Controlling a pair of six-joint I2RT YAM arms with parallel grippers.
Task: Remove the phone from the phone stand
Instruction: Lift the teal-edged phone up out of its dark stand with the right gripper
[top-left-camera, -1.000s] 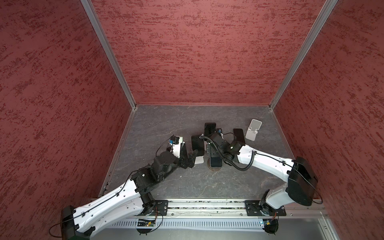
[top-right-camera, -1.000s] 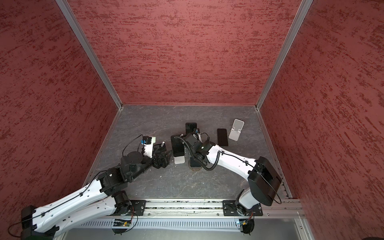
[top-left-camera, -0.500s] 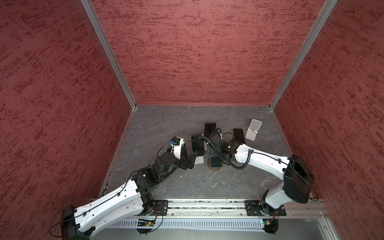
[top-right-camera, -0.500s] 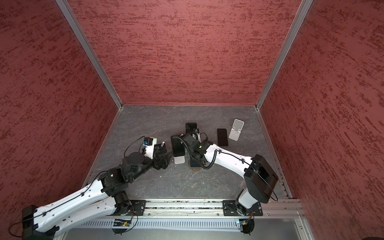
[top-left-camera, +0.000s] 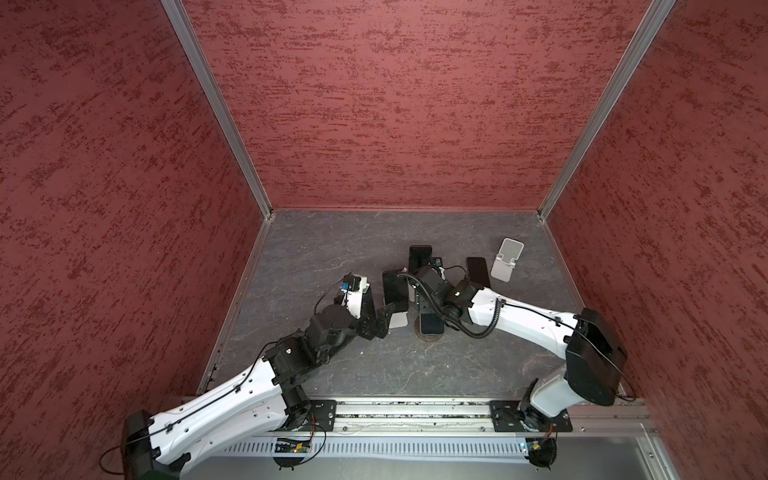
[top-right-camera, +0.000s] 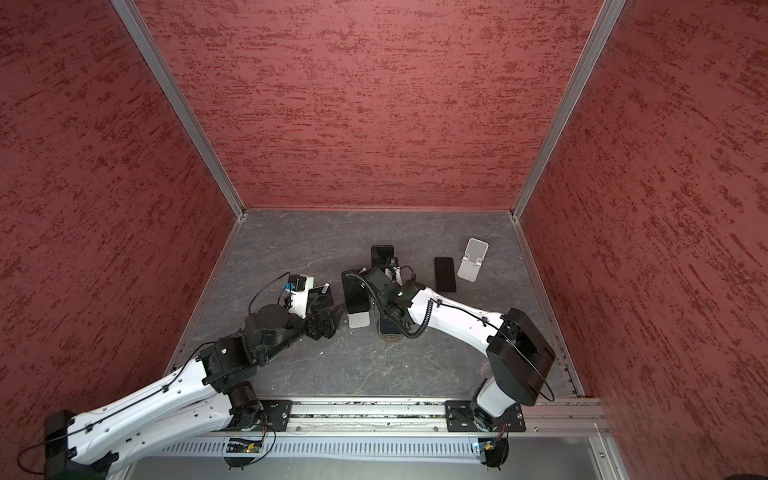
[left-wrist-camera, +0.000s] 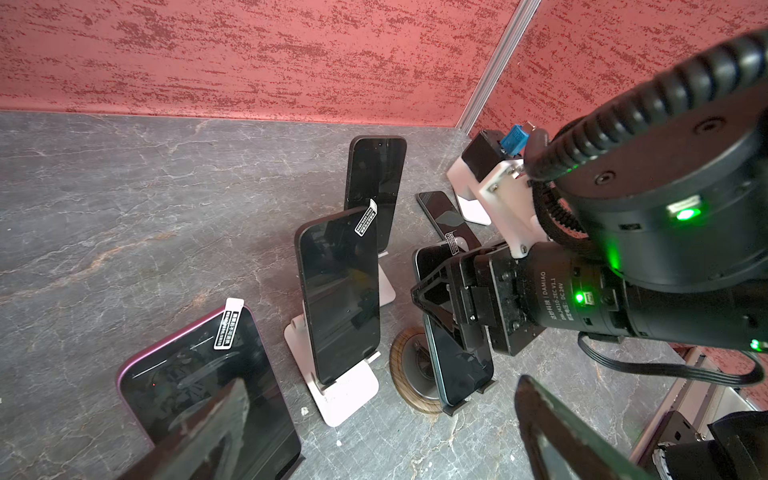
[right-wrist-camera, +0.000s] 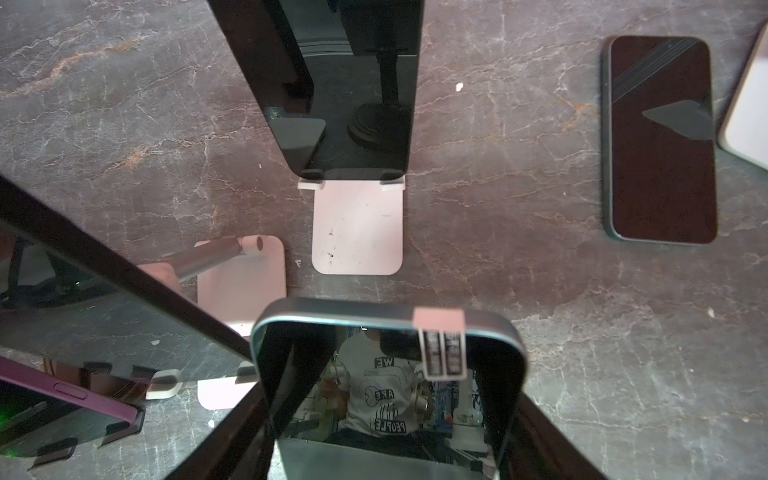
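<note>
A teal-edged phone (left-wrist-camera: 457, 357) leans upright on a phone stand with a round wooden base (left-wrist-camera: 405, 374), at mid floor in both top views (top-left-camera: 432, 326). My right gripper (right-wrist-camera: 386, 436) comes down over the phone's top end, and its fingers (right-wrist-camera: 232, 424) press against the phone's two side edges. The phone's foot still rests in the stand's lip. My left gripper (left-wrist-camera: 380, 386) hangs open just left of this stand, with nothing between its fingers (left-wrist-camera: 552, 432).
A purple-edged phone (left-wrist-camera: 199, 395) on a stand sits close by my left gripper. Two black phones (left-wrist-camera: 338, 291) stand on white stands (left-wrist-camera: 345, 395) behind. Another phone (top-left-camera: 478, 270) lies flat at the back right beside an empty white stand (top-left-camera: 507, 259).
My right gripper's jaws have closed in from wide open onto the teal-edged phone's sides. The left arm has not moved.
</note>
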